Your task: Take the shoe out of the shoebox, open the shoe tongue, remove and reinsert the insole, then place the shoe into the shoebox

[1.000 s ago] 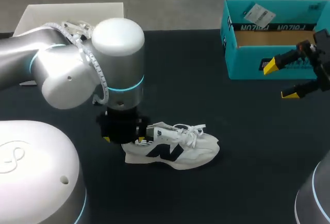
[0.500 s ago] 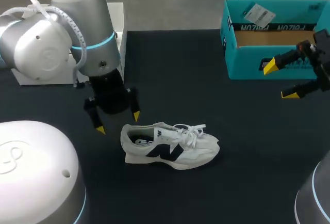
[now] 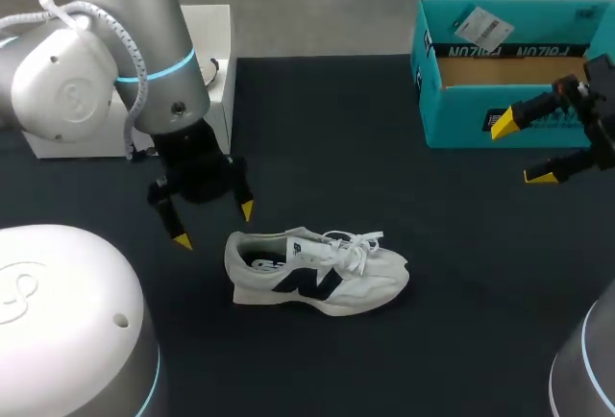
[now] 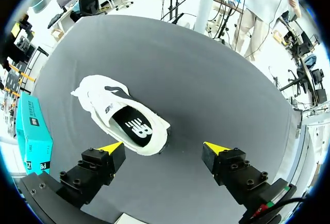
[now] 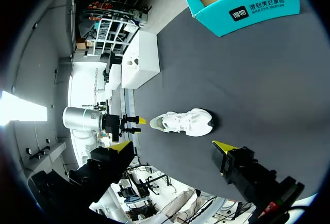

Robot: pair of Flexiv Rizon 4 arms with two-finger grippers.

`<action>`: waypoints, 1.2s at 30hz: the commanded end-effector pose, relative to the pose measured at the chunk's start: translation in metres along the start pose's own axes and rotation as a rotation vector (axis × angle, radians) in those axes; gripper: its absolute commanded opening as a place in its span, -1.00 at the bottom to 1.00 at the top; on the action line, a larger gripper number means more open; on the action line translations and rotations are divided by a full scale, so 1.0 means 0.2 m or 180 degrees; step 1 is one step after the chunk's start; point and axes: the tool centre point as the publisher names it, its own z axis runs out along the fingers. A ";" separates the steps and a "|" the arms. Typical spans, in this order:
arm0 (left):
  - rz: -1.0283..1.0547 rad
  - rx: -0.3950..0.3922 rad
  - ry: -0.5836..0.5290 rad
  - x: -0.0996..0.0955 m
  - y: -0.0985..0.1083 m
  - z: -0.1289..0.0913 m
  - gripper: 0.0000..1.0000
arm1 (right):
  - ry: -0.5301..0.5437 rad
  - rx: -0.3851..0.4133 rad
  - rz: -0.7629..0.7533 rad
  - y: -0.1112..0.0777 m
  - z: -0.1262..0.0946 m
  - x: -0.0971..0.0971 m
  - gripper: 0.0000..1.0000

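1. Hovering just off the heel, the left gripper (image 3: 213, 225) hangs with its fingers spread wide and nothing between them. The shoe (image 3: 317, 268) stands on its sole mid-table (image 3: 327, 129), heel toward that gripper, toe pointing to the right side.
2. Over on the right, the right gripper (image 3: 521, 149) sits well apart from the shoe, just in front of the shoebox (image 3: 461, 127). Its fingers are also wide and empty.
3. Looking down the left wrist, the insole (image 4: 137, 128) lies flat inside the shoe, and the laces (image 3: 357, 242) look tied, with the tongue mostly hidden under them. My read: the shoe is out of the box, but whether the tongue or the return trip comes next, I cannot tell.
4. Either way, the grip matters. The fingers should straddle the heel collar, one inside the opening and one outside. They should close on the firm rim, not on the soft insole, or the insole may ride up. A slow, level lift should keep the toe from dragging.
5. Room looks generous: bare table lies all around the shoe, and between it and the shoebox nothing stands in the path.
6. Watch the edges, though. The shoebox wall must be cleared from above, the right gripper waits beside that wall, and a white box (image 3: 217, 42) stands behind the left arm.
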 end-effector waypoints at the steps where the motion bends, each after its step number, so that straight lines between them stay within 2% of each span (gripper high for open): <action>1: -0.0419 0.0541 -0.0088 0.00 0.03 0.00 1.00 | -0.0006 -0.0005 0.0003 0.00 0.00 0.00 1.00; 4: -0.1135 0.1154 -0.0370 0.02 0.07 -0.02 1.00 | -0.0006 -0.0005 0.0003 0.00 0.00 0.00 1.00; 6: -0.1447 0.1350 -0.0571 0.04 0.09 -0.02 1.00 | -0.0006 -0.0005 0.0003 0.00 0.00 0.00 1.00; 12: -0.2040 0.1537 -0.1123 0.11 0.11 -0.01 1.00 | -0.0006 -0.0005 0.0003 0.00 0.00 0.00 1.00; 23: -0.2436 0.1474 -0.1692 0.24 0.05 0.03 1.00 | -0.0006 -0.0005 0.0003 0.00 0.00 0.00 1.00; 25: -0.2564 0.1365 -0.1665 0.27 0.06 0.04 1.00 | -0.0006 -0.0005 0.0003 0.00 0.00 0.00 1.00; 36: -0.2564 0.1365 -0.1665 0.27 0.06 0.04 1.00 | -0.0006 -0.0005 0.0003 0.00 0.00 0.00 1.00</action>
